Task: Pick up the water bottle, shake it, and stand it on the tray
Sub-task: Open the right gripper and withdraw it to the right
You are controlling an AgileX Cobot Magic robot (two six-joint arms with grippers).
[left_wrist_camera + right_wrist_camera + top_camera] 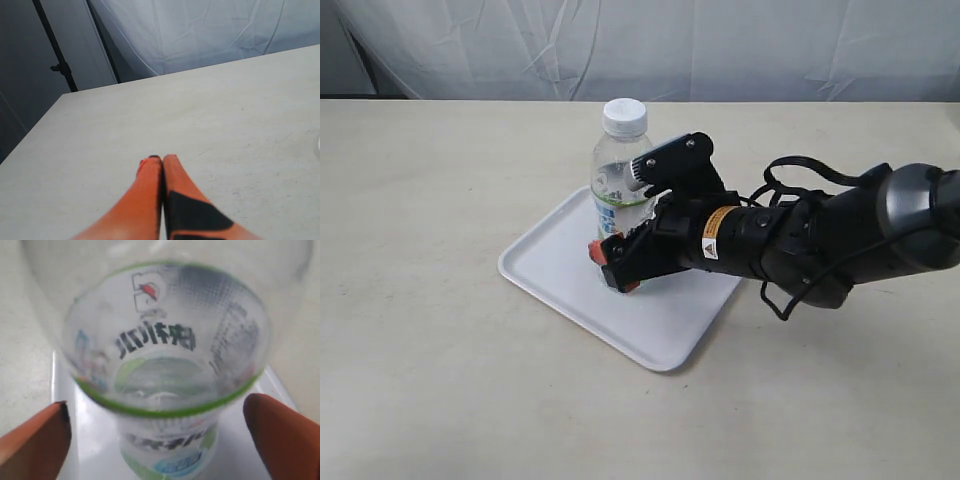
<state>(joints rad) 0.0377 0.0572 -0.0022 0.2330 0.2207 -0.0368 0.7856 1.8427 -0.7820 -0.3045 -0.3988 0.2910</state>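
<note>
**Upright on tray [560, 265]: bottle [615, 175], R gripper [623, 212] spread round it**

Ext. view: standing on white tray, white cap on top, label w/ green band toward camera. Tray flat on pale table [420, 380], white cloth [620, 40] behind. Black arm in from right side. Wrist camera beside bottle's upper body, orange-tipped fingers low near its base. Contact w/ bottle hard to tell from here.

R wrist view: close on clear bottle [165, 340], dark print and green ring showing through. Orange fingers [35, 440] wide apart, one each side. White tray [90, 440] visible between each finger and bottle's lower part, so not pinching.

L wrist view: L gripper [161, 159] w/ orange fingers pressed together, above bare table [200, 110].
</note>
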